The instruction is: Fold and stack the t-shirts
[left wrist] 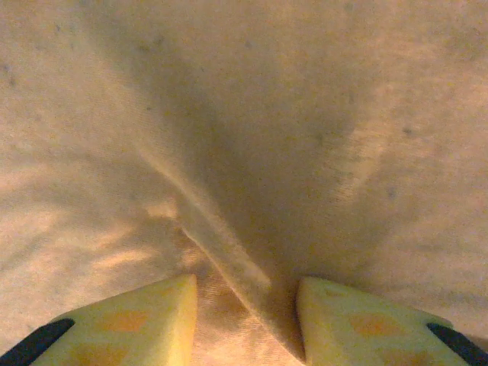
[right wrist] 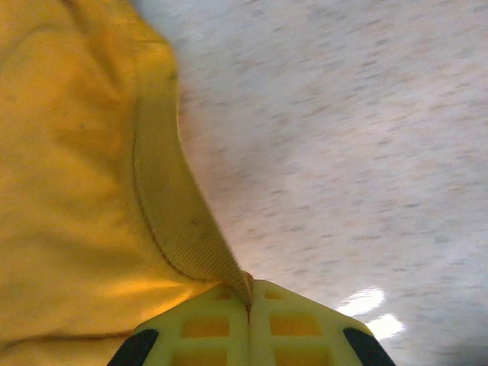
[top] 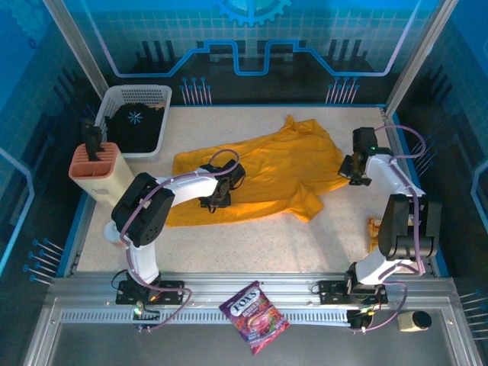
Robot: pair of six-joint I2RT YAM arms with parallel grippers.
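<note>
Wrinkles run over the soft golden-yellow short-sleeved t-shirt (top: 267, 171), which lies spread out in the middle of the white speckled table (top: 229, 248). The left gripper (top: 216, 200) is down on the shirt's left part. Its yellow fingers (left wrist: 152, 313) are spread apart, with a raised fold of cloth between them. The right gripper (top: 349, 171) is at the shirt's right edge, fingers (right wrist: 198, 328) pressed together, pinching the stitched hem.

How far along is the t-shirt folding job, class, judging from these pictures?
Done: nothing; the yellow t-shirt lies rumpled and unfolded on the table. In hand: the right end effector is shut on its ribbed edge, the left end effector open astride a fabric ridge. Left: every fold, then stacking.
</note>
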